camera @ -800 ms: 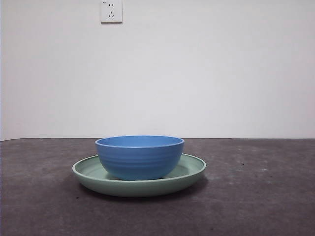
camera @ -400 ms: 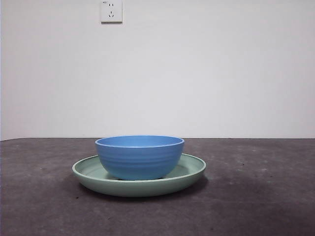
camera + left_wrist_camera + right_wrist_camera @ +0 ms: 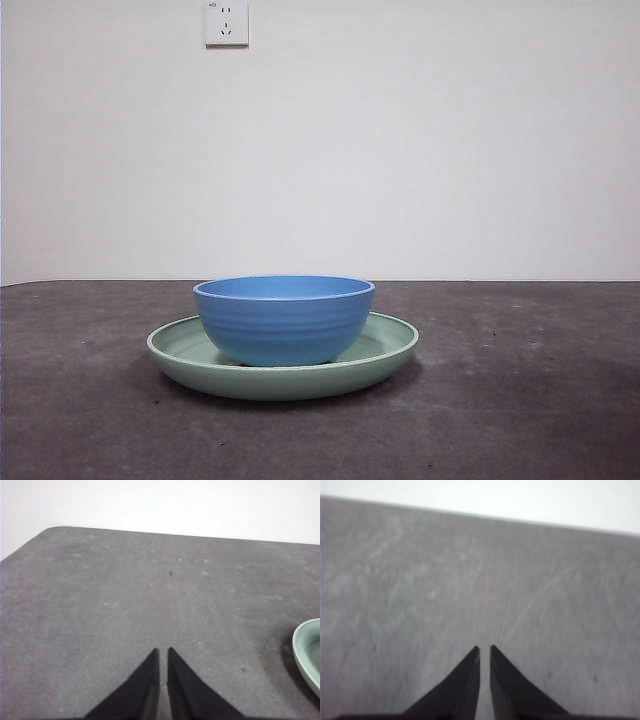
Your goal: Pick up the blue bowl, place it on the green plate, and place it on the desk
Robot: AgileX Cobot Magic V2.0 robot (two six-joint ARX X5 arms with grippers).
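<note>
Sitting upright inside the plate [image 3: 385,352] (pale green, wider than it), the bowl [image 3: 284,319] is resting on the desk [image 3: 520,400]. The left gripper [image 3: 163,652] is hovering beside the plate's rim, jaws clenched, holding nothing; the right gripper [image 3: 484,650], likewise clenched, is hanging over bare desk.

I see one obstacle on the desk [image 3: 520,400]: the blue bowl [image 3: 284,320] sitting in the green plate [image 3: 385,352]. Bare desk lies on both sides of the plate, in front and behind; air above the bowl is open.
</note>
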